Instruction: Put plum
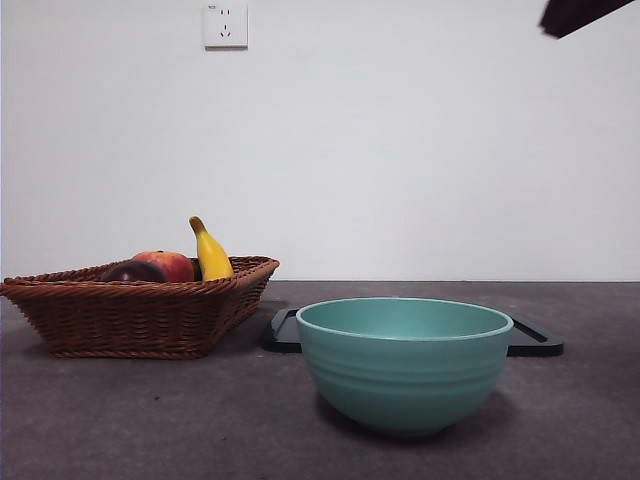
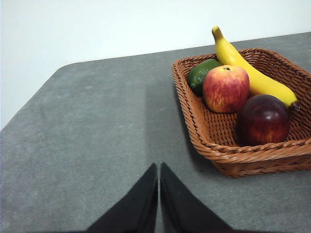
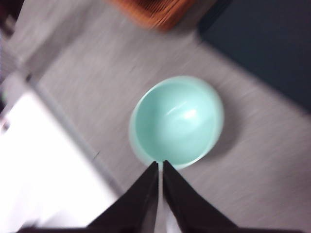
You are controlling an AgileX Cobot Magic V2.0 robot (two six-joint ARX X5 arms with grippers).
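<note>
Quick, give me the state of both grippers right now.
Left gripper: closed, holding nothing, over bare table beside the basket.
Right gripper: closed, holding nothing, above the green bowl.

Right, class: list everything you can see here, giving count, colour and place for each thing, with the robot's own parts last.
plum: one, dark maroon, in the basket.
red fruit: one, red-orange, in the basket beside the plum.
banana: one, yellow, in the basket.
green fruit: one, dark green, in the basket's corner.
basket: one, brown wicker, on the table.
bowl: one, teal, empty, on the table.
tray: one, black, behind the bowl.
socket: one, white, on the wall.
left gripper: black, shut, over bare table near the basket.
right gripper: black, shut, above the bowl.
</note>
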